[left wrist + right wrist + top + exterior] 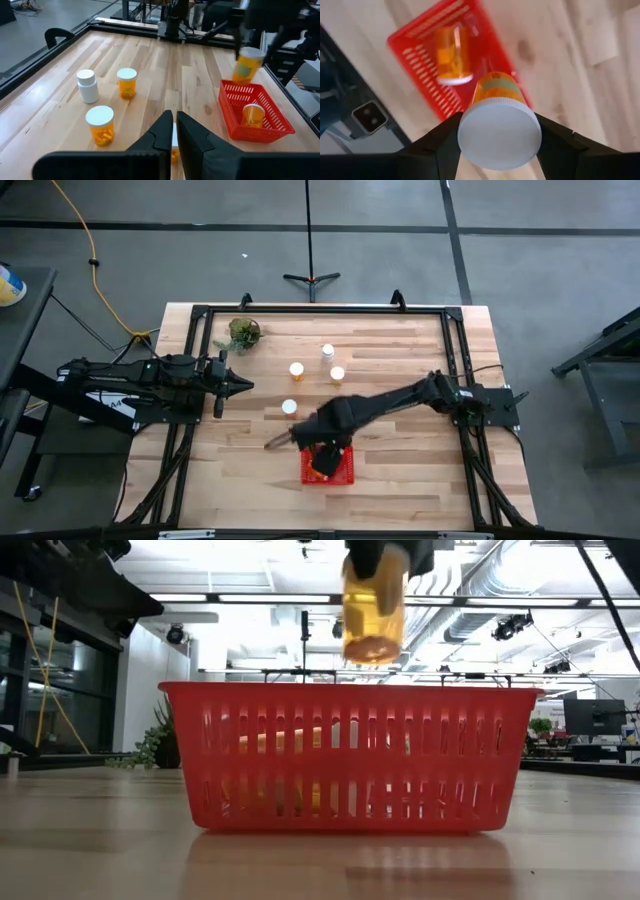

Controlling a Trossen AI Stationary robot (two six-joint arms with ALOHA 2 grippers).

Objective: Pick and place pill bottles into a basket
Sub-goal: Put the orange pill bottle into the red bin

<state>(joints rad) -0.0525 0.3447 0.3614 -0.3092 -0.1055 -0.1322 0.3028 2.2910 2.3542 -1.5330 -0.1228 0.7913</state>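
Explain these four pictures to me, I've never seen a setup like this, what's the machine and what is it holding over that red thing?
It is a robot with two dark arms at a wooden table. One picture looks straight down from above, one looks level across the tabletop, and two come from cameras on the arms' wrists. The right gripper is shut on an orange pill bottle, holding it above the red basket. One bottle already lies inside the basket. Four more bottles stand on the table: three orange ones and a whitish one. A small green plant stands near the far edge. The left gripper waits at the left side, shut and empty.
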